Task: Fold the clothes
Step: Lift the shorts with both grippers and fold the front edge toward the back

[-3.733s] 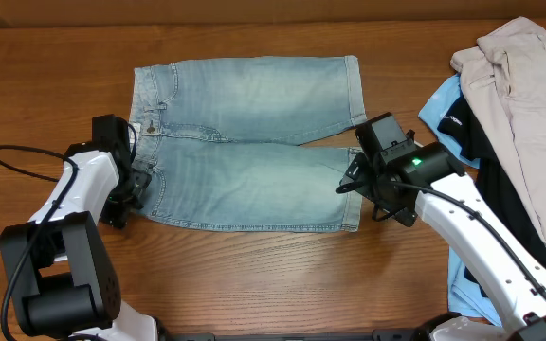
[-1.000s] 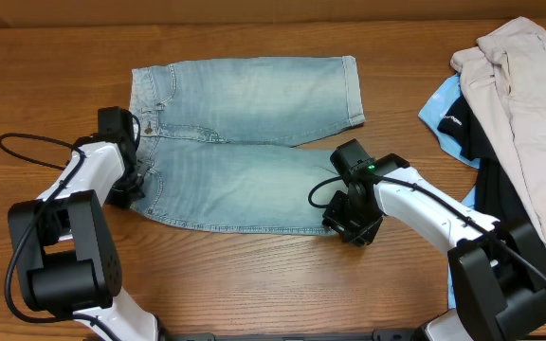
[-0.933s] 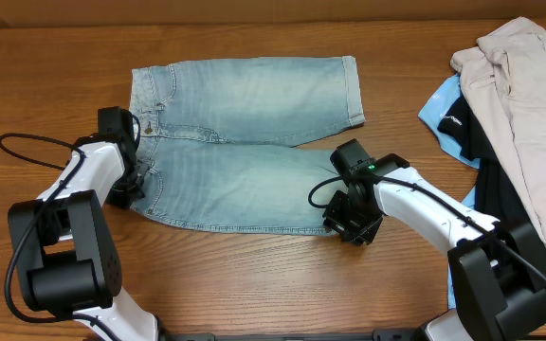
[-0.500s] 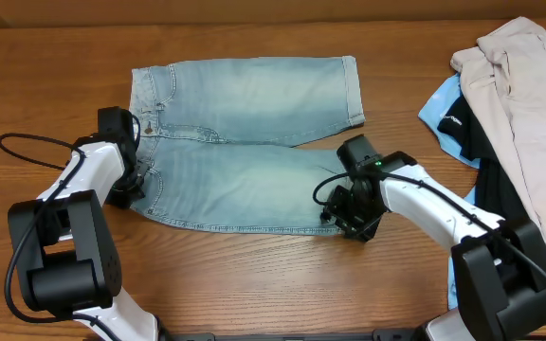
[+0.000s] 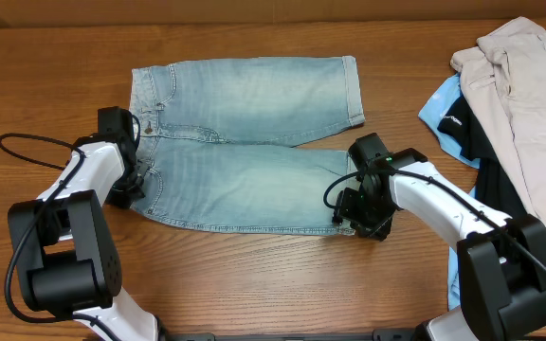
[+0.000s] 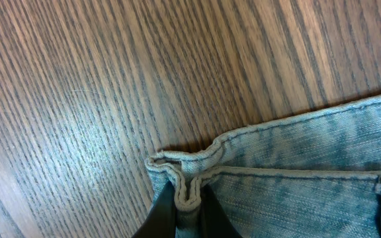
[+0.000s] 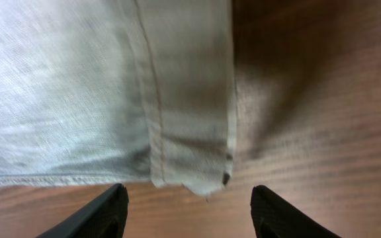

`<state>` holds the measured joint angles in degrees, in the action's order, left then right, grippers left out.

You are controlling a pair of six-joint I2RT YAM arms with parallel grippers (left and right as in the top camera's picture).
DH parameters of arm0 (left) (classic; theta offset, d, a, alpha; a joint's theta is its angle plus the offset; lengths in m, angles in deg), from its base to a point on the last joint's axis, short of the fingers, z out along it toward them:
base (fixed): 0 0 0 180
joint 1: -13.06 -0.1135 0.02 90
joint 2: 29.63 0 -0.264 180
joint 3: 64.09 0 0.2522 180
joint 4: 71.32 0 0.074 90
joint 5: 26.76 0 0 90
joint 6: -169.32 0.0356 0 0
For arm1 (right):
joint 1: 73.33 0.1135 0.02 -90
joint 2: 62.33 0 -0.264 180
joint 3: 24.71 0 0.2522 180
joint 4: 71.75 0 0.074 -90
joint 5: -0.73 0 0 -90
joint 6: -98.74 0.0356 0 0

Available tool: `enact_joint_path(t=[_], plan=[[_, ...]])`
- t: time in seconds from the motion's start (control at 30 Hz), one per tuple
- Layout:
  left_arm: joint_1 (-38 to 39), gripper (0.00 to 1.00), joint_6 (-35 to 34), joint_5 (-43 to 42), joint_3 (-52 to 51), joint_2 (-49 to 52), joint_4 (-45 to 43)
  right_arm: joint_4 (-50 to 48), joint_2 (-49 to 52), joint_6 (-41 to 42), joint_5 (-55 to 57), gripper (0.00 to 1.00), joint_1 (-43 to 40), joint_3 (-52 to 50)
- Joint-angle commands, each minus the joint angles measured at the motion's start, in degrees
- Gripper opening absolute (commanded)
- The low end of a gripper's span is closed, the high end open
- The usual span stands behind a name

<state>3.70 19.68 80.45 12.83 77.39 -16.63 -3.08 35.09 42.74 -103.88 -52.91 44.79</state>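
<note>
**Denim shorts (image 5: 245,142) spread flat mid-counter (image 5: 254,284), waistband toward the left edge, hems toward the right.**
Left jaws are pinched tight on the near waistband corner. Right jaws stand wide apart, straddling the near leg's hem corner and gripping nothing. The denim should handle as soft yet thick and fairly heavy, and the doubled seams at those corners look the surest holds.
</note>
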Motion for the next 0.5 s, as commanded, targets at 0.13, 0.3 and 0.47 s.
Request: enact_joint_path(t=[0.13, 0.3, 0.47], plan=[[-0.7, 0.07, -0.11, -3.61, -3.02, 4.85, 0.42, -3.91, 0.44, -0.96, 2.03, 0.63, 3.39, -1.27], [-0.68, 0.07, -0.11, -3.76, -3.02, 4.87, 0.85, -3.98, 0.44, 0.52, 3.89, 0.56, 3.72, -3.45], [-0.68, 0.05, -0.09, -3.74, -3.02, 4.87, 3.13, -4.33, 0.44, 0.96, 3.89, 0.32, 3.74, -5.18]])
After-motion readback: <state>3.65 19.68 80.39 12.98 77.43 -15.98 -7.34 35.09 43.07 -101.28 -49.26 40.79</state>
